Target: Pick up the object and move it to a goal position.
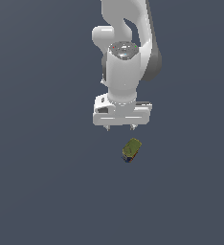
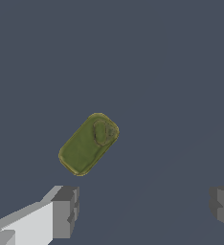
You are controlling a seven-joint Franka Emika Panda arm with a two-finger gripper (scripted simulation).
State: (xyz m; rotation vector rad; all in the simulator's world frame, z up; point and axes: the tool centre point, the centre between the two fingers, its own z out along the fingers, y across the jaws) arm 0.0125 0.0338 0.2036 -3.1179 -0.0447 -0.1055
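The object [image 1: 131,149] is a small rounded-rectangular tin with an olive-green top and dark sides, lying flat on the grey floor at a slant. The wrist view looks down on the object [image 2: 89,143], showing its green lid with a pull tab. My white gripper [image 1: 121,128] hangs above the floor, behind the tin and slightly toward the exterior view's left, not touching it. My gripper [image 2: 142,206] is open, its two grey fingertips [image 2: 66,210] spread wide with nothing between them. The tin lies outside the gap between the fingers.
The floor is a plain dark grey surface. The white arm [image 1: 126,52] rises behind the gripper.
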